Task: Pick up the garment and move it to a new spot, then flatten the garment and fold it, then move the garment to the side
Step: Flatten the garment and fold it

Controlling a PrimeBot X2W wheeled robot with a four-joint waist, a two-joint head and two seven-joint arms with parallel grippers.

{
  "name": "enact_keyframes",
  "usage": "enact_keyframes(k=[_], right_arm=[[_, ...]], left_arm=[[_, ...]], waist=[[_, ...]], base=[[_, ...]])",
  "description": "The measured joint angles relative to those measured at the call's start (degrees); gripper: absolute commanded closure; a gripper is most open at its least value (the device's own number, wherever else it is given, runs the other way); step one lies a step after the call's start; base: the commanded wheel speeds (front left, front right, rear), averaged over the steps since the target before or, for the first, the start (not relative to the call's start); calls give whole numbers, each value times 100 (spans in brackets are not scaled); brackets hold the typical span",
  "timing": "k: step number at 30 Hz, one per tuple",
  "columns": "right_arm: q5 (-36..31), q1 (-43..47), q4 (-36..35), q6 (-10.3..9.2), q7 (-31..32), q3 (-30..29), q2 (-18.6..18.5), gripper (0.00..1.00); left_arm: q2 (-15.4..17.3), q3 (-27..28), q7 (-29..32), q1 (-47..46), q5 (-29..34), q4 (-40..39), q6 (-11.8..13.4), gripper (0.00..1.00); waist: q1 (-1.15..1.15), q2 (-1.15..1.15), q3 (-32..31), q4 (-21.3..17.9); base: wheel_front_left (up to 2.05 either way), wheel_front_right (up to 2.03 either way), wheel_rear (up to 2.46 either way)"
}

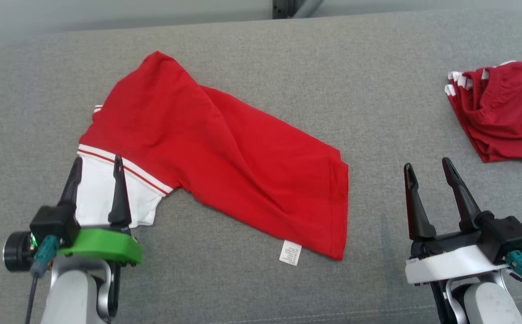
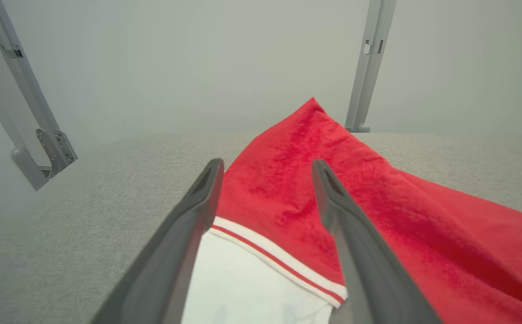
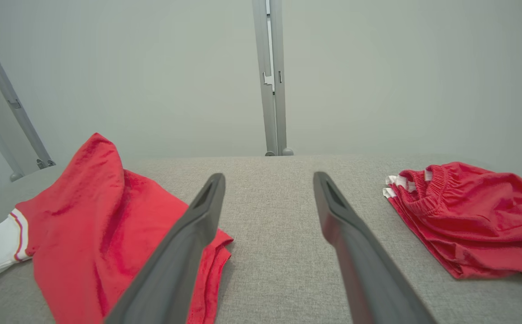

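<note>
The garment (image 1: 225,153) is a red shirt with a white, red-striped sleeve, folded lengthwise and lying slantwise on the grey cushion (image 1: 288,58). My left gripper (image 1: 97,164) stands open over the white sleeve (image 1: 96,193), its fingers to either side of the cuff stripe; the left wrist view shows the sleeve (image 2: 243,288) between my open left gripper (image 2: 265,168) fingers with nothing gripped. My right gripper (image 1: 427,165) is open over bare cushion to the right of the shirt's hem, and in the right wrist view this open gripper (image 3: 267,180) points between the garment (image 3: 90,216) and another red pile.
A folded pile of red shorts with white trim (image 1: 504,110) lies at the cushion's far right, also in the right wrist view as the red shorts (image 3: 463,216). A white care label (image 1: 290,252) sticks out from the shirt's near edge. Grey frame posts (image 3: 270,76) stand behind the cushion.
</note>
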Motion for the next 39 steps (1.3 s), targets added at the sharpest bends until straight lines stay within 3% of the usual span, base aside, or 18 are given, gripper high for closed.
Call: enact_keyframes(k=[3,11,33,39], right_arm=[[-58,179,-5,0,0,-5,32,0],[168,297,-16,0,0,-19,37,0],[328,392,286,0,0,142,38,0],[814,408,912,0,0,533,47,0]], left_arm=[[-142,121,0,711,-75,-461,20,0],[-302,51,0,1542,-149,-925,54,0],[-339,101,0,1819,-233,-1023,70,0],[-343,75,0,1813,-234,-978,121,0]], waist=[[0,0,-278,122],[0,0,-640,282],[0,0,-801,383],[0,0,-768,398]], base=[[0,0,0],[0,0,0],[0,0,0],[0,0,0]])
